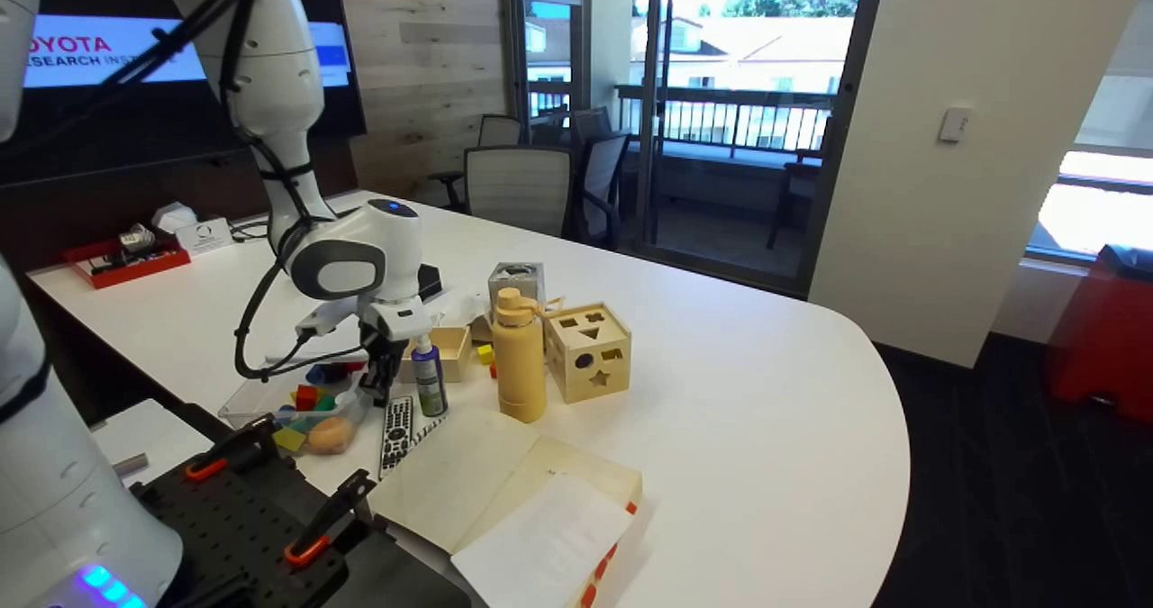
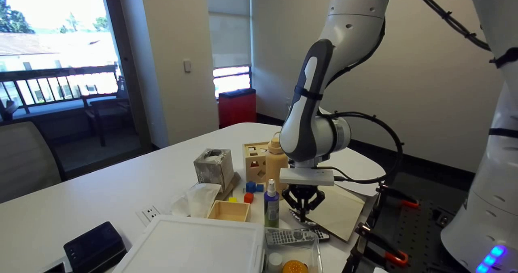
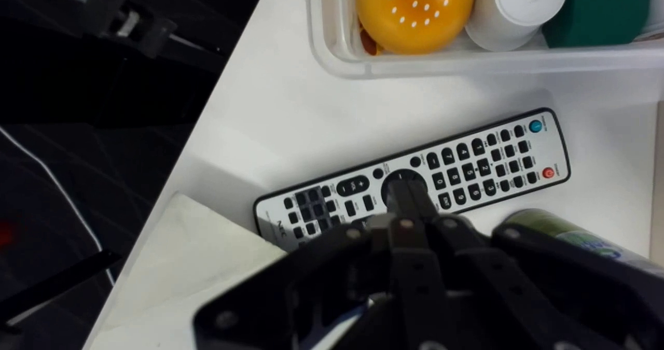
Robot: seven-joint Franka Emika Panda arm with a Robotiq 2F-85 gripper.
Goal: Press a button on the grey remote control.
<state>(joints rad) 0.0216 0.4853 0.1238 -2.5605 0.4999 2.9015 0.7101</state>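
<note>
The grey remote control [image 3: 493, 179] with black buttons lies flat on the white table in the wrist view. It also shows in both exterior views [image 1: 396, 435] [image 2: 283, 236], partly behind the clear bin's wall in one of them. My gripper [image 3: 407, 186] is shut, its fingertips together and empty. In the wrist view the tips overlap the round pad in the remote's middle and hide part of it. In an exterior view the gripper [image 2: 302, 219] points straight down, its tips appearing a little above the remote. Contact cannot be told. The gripper also shows in an exterior view [image 1: 378, 392].
A clear bin of toys [image 3: 467, 67] stands beside the remote. A purple spray bottle [image 1: 431, 383] stands close on its other side. A cream folder [image 1: 468, 477] touches or overlaps the remote's near end. A yellow bottle [image 1: 521, 365] and wooden shape box [image 1: 590, 356] stand farther off.
</note>
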